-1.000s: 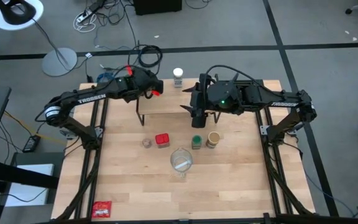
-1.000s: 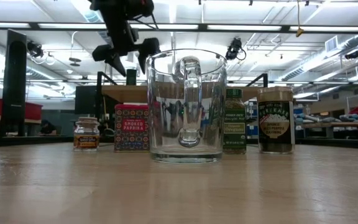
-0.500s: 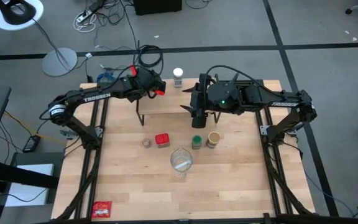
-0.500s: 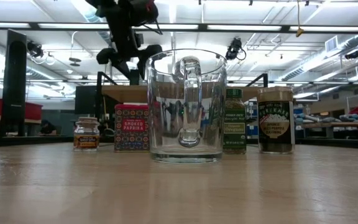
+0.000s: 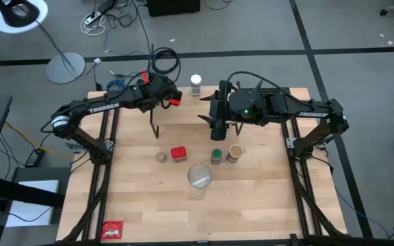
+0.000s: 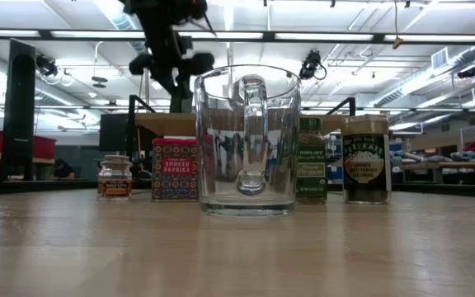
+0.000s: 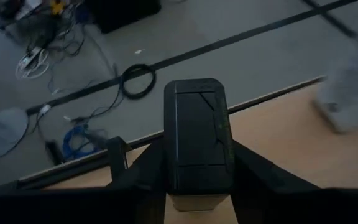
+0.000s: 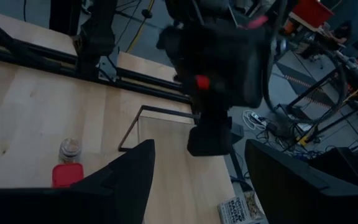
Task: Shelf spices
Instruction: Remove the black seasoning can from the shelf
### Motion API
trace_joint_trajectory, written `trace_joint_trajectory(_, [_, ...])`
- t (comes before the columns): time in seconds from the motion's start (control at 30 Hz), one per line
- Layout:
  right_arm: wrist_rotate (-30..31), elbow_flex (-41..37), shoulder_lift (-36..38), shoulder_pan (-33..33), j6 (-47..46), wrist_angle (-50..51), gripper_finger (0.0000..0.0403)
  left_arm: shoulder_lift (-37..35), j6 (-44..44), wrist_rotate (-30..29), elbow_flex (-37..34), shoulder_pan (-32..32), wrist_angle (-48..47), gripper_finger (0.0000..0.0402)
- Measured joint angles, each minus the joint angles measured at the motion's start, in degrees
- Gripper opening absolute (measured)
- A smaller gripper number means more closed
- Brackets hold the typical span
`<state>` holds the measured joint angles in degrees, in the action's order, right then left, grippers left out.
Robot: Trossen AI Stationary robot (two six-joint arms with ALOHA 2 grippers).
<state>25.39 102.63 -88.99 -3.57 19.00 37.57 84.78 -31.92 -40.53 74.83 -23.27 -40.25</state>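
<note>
Grey floor strewn with cables surrounds the wooden table (image 5: pixel 265 198), and a flat red packet (image 5: pixel 112 229) lies at its near left corner. From the left side, the left arm reaches to the far part of the table, where the left gripper (image 5: pixel 170 97) hangs over the left end of the shelf (image 5: pixel 183 113). The left wrist view shows the dark green tin (image 7: pixel 197 137) upright right at this claw, but whether the claw actually grips it cannot be told. On the tabletop in front of the shelf stand the tiny brownish jar (image 5: pixel 161 157) and, just beside it, the red tin (image 5: pixel 178 154). The white-lidded jar (image 5: pixel 195 83) stands farther back, on the shelf. A clear glass vessel (image 5: pixel 199 178) sits nearest the front edge. Over the shelf's right part hangs the right gripper (image 5: pixel 215 128), its claw spread wide and holding nothing. Just in front of it are the green-lidded jar (image 5: pixel 216 156) and the tan-lidded jar (image 5: pixel 234 152), side by side.
</note>
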Motion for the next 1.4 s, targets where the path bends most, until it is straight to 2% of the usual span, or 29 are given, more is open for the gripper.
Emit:
trace_joint_trajectory(0.23, [0.00,0.00,0.00,0.00,-0.32,-1.23,0.0250,-6.24,10.17,0.26,6.92,6.01,-4.40,0.0124])
trace_joint_trajectory(0.4, [0.77,0.00,0.00,0.00,-0.28,-1.25,0.0250,-9.45,17.70,4.58,11.65,13.67,-15.70,0.0124])
trace_joint_trajectory(0.57, [1.62,0.00,0.00,0.00,1.08,-1.61,0.0252,-12.81,12.49,8.56,10.06,21.30,-26.35,0.0124])
trace_joint_trajectory(0.73, [2.21,0.00,-0.01,0.37,1.89,-2.93,0.0250,-13.71,6.49,9.67,4.24,30.31,-27.22,0.0124])
trace_joint_trajectory(0.87, [2.22,0.00,0.00,1.16,1.95,-4.56,0.0250,-13.80,4.26,11.28,-0.18,36.84,-25.38,0.0124])
trace_joint_trajectory(1.1, [2.21,0.00,0.00,2.60,2.02,-5.08,0.0249,-13.80,6.07,13.75,-9.40,45.05,-10.86,0.0124])
trace_joint_trajectory(1.4, [2.02,0.00,-0.02,6.33,4.66,-4.90,0.0252,-13.77,4.81,20.74,-25.18,47.34,7.83,0.0124])
